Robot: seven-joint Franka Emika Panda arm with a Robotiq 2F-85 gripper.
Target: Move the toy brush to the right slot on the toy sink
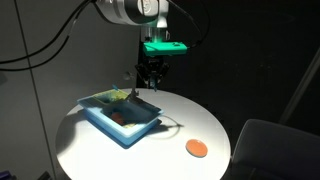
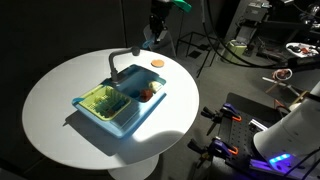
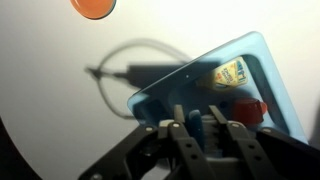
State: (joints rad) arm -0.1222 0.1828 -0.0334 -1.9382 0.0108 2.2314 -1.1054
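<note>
Brightly lit round white table [image 1: 215, 118] bears toy sink [image 1: 125, 137]; room [image 1: 265, 40] dark.

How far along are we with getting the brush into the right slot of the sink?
Partly done: the jaws of the gripper are shut, so a grasp may have been made, though I cannot make out the brush between them. In hand: the gripper hangs above the far rim of the toy sink. Left: setting the brush in the right slot and letting go.

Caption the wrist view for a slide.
Shut pincer above a corner of the blue toy sink; orange disc on the white table.
</note>
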